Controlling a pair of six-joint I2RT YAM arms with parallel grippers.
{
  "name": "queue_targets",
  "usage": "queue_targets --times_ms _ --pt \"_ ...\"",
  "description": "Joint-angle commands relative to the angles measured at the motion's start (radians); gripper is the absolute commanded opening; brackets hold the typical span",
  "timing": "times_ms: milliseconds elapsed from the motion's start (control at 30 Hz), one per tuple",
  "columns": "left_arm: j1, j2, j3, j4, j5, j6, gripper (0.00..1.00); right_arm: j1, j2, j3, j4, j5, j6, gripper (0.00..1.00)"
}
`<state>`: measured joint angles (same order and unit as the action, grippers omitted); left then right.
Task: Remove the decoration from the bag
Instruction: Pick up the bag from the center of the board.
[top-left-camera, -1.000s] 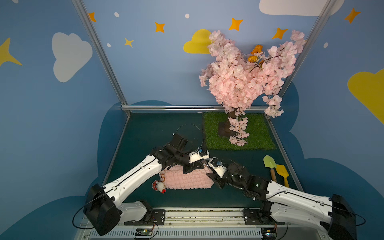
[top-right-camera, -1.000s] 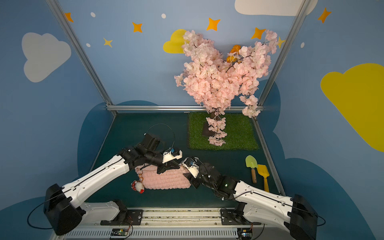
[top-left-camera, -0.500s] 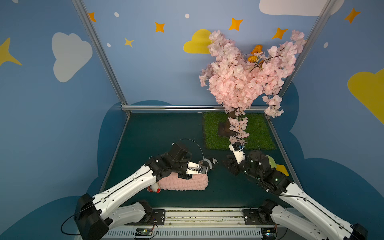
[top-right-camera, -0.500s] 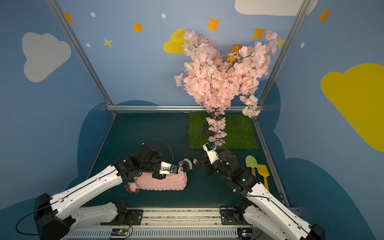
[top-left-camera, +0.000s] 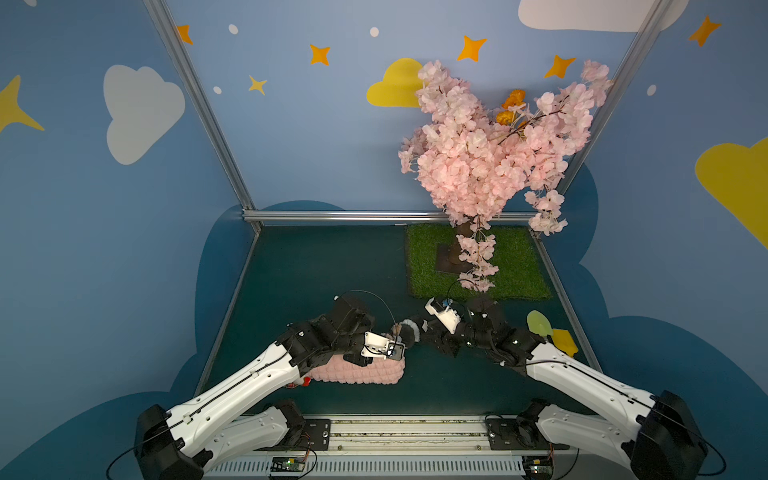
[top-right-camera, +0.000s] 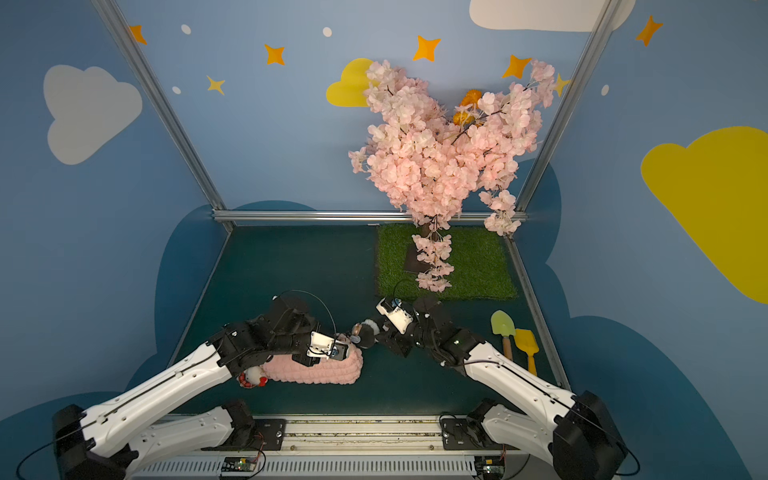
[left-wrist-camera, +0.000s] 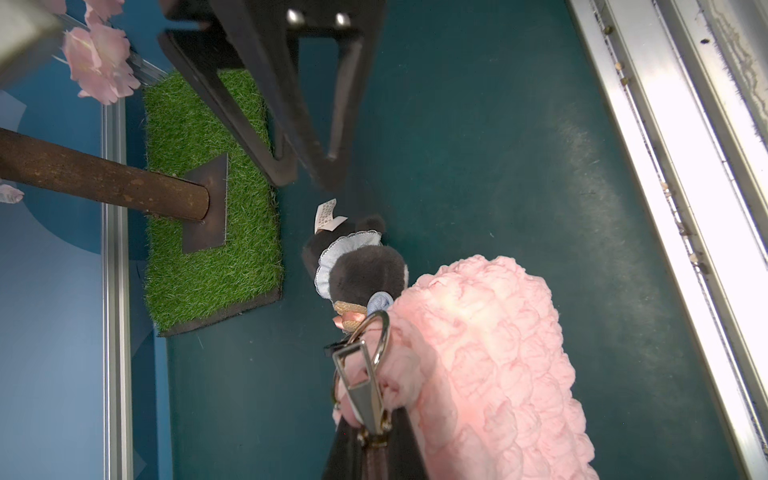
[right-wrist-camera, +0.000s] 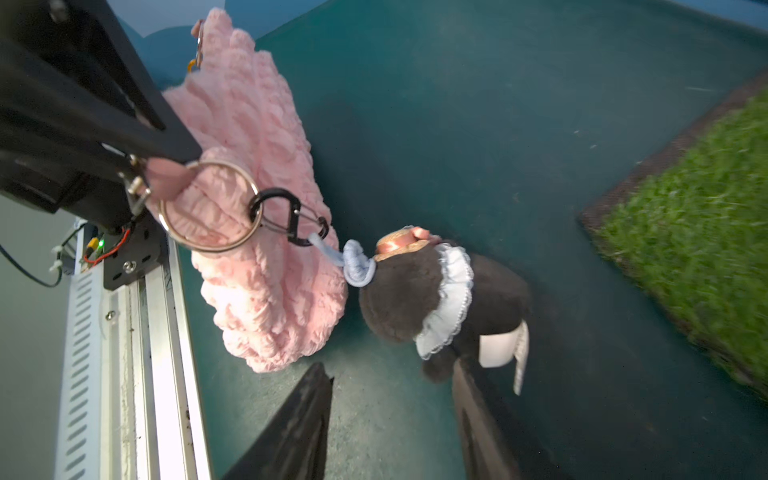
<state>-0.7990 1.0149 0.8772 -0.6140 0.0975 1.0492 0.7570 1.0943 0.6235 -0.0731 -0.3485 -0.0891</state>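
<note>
The bag (top-left-camera: 361, 372) (top-right-camera: 316, 370) is a puffy pink pouch lying near the front rail. My left gripper (left-wrist-camera: 374, 428) (top-left-camera: 392, 337) is shut on the metal clasp (left-wrist-camera: 361, 382) at the bag's ring (right-wrist-camera: 210, 208). From that ring hangs a black carabiner (right-wrist-camera: 286, 220) with a blue loop. The loop holds the decoration (right-wrist-camera: 415, 295) (left-wrist-camera: 365, 270) (top-left-camera: 409, 330), a dark plush with a pale frill and a small hat. My right gripper (right-wrist-camera: 386, 374) (left-wrist-camera: 309, 174) is open just to the right of the plush, and one fingertip (right-wrist-camera: 461, 372) is at the plush's lower body.
A red and white charm (top-right-camera: 251, 378) sits at the bag's other end. A grass mat (top-left-camera: 519, 266) with the pink blossom tree (top-left-camera: 490, 145) stands at the back right. A green shovel (top-right-camera: 503, 324) and a yellow shovel (top-right-camera: 525, 338) lie at the right. An aluminium rail (left-wrist-camera: 665, 166) runs along the front.
My left gripper has dragged the bag to the left and nearer the front. My right arm swung away to the right, then came back toward the plush with its jaws a little wider.
</note>
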Motion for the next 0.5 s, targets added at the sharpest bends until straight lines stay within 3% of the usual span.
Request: queue_targets --times_ms 0,367,467 --pt "0.0 -0.015 0.023 -0.043 -0.024 0.026 0.03 0.059 0.057 -0.01 0.178 0.035 -0.066 0.52" --pt "-0.001 -0.03 0.043 -0.063 -0.041 -0.024 0.02 0.119 0.324 0.005 0.452 0.052 -0.072 0.54" --pt "-0.002 -0.025 0.042 -0.071 -0.044 -0.031 0.03 0.122 0.372 0.039 0.475 -0.004 -0.074 0.54"
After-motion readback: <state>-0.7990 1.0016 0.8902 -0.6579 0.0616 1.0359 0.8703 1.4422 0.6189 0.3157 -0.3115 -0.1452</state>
